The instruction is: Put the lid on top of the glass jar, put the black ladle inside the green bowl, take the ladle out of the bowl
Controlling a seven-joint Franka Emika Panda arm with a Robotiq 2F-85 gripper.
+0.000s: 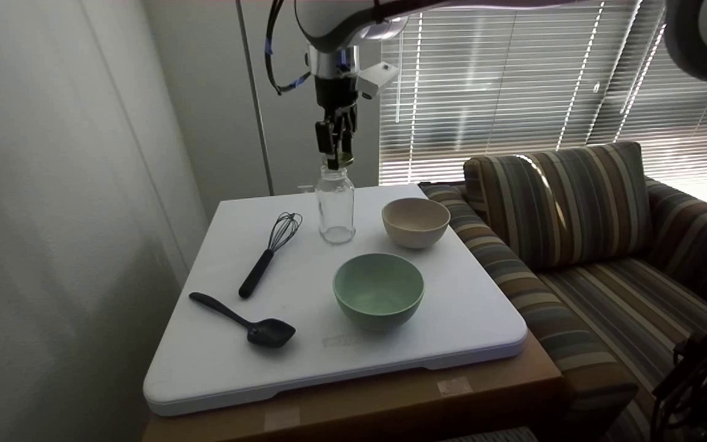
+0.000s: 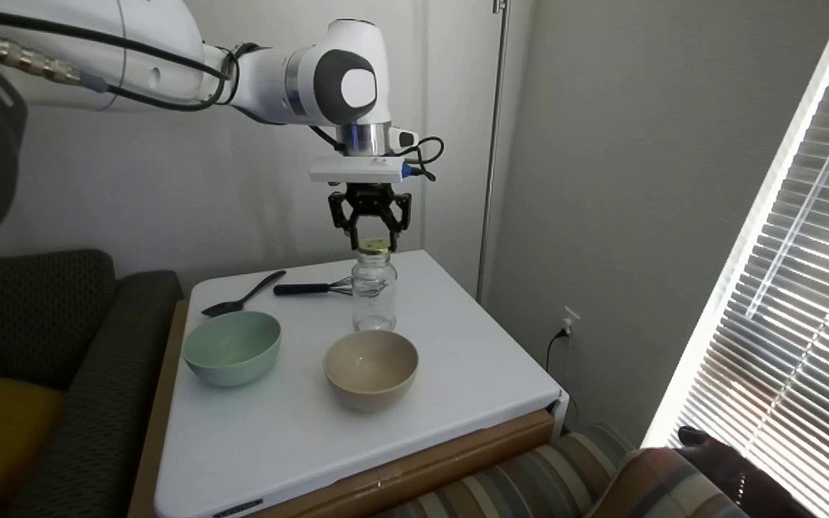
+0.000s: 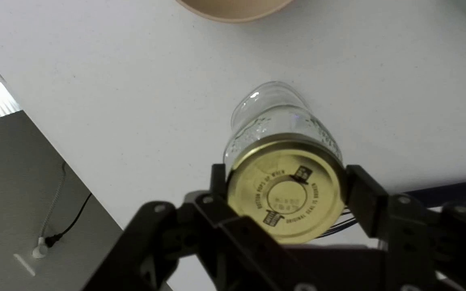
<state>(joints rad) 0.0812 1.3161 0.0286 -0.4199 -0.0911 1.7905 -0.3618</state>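
Note:
My gripper (image 3: 283, 182) is shut on the yellowish lid (image 3: 287, 194), one finger against each side of its rim. The gripper (image 2: 373, 244) points down and holds the lid (image 2: 374, 246) at the mouth of the clear glass jar (image 2: 374, 295). Whether the lid rests on the rim or is just above it I cannot tell. The jar (image 1: 336, 209) stands upright on the white table. The black ladle (image 1: 267, 331) lies at the table's near left in an exterior view. The green bowl (image 1: 378, 291) stands to its right and looks empty; only its edge shows in the wrist view.
A cream-beige bowl (image 1: 415, 224) stands beside the jar. A black wire whisk (image 1: 258, 273) lies on the other side of the jar. The white table (image 1: 304, 362) borders a striped armchair (image 1: 550, 294) and a wall (image 1: 71, 215).

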